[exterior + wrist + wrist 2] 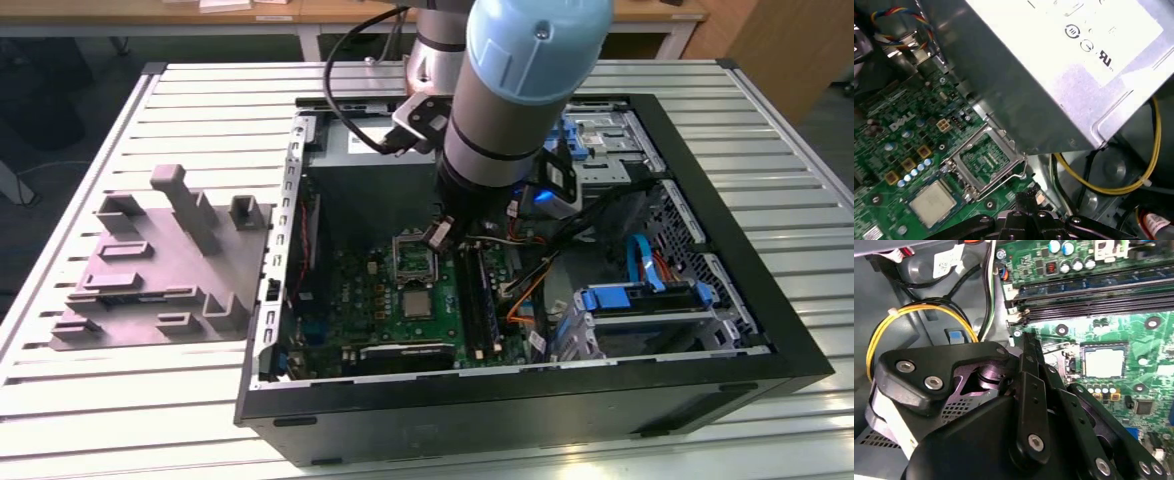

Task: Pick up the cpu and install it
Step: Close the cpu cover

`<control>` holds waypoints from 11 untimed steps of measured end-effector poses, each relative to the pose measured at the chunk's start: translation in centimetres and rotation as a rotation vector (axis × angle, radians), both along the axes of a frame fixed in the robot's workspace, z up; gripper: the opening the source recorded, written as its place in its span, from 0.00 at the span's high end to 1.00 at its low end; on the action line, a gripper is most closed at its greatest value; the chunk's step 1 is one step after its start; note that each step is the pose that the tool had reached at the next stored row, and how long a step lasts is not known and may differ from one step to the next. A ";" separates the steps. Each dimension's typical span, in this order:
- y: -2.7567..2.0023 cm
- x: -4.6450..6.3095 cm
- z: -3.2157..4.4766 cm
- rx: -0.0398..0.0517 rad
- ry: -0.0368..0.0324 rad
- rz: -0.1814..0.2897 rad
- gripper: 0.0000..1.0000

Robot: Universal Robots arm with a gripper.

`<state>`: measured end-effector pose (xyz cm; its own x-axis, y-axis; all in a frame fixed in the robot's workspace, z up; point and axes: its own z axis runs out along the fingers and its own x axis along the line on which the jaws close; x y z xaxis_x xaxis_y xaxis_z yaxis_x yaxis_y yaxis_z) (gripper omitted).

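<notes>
The cpu (418,305) is a flat silvery square with a paler rim. It lies on the green motherboard (374,300) inside the open computer case. It also appears in the first wrist view, cpu (934,202), and the second wrist view, cpu (1104,362). Beside it sits the metal-framed socket (986,162) with its wire lever. My gripper (438,238) hangs low over the socket's far edge, a few centimetres from the cpu. Its black fingers meet at the tip in both wrist views, gripper (1026,340) and gripper (1026,194), with nothing visible between them. The linkage hides most of the socket in the second wrist view.
A silver power supply (1054,75) looms close over the socket. Memory slots (1089,295) run along the board, and yellow cables (919,310) loop by the case wall. Blue-tabbed drive cages (641,300) fill the case on the exterior view's right. A grey fixture block (160,265) stands on the slatted table.
</notes>
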<state>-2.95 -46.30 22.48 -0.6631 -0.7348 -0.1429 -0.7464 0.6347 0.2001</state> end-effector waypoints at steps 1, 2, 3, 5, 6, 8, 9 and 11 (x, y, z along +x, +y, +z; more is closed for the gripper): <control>0.02 0.0 -0.14 0.0001 0.0000 0.009 0.89; 0.01 0.0 -0.26 0.0001 0.0000 0.025 0.89; 0.01 0.0 -0.38 0.0002 0.0000 0.042 0.89; 0.03 0.0 -0.58 0.0007 -0.0012 0.056 0.89; 0.04 0.0 -0.68 0.0021 -0.0016 0.057 0.89; 0.05 0.0 -0.81 0.0125 -0.0021 0.057 0.89; 0.07 0.0 -0.88 0.0209 -0.0025 0.057 0.89; 0.09 0.0 -0.99 0.0370 -0.0030 0.057 0.89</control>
<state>-2.94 -46.21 21.50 -0.6200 -0.7653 -0.1726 -0.7816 0.5835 0.2203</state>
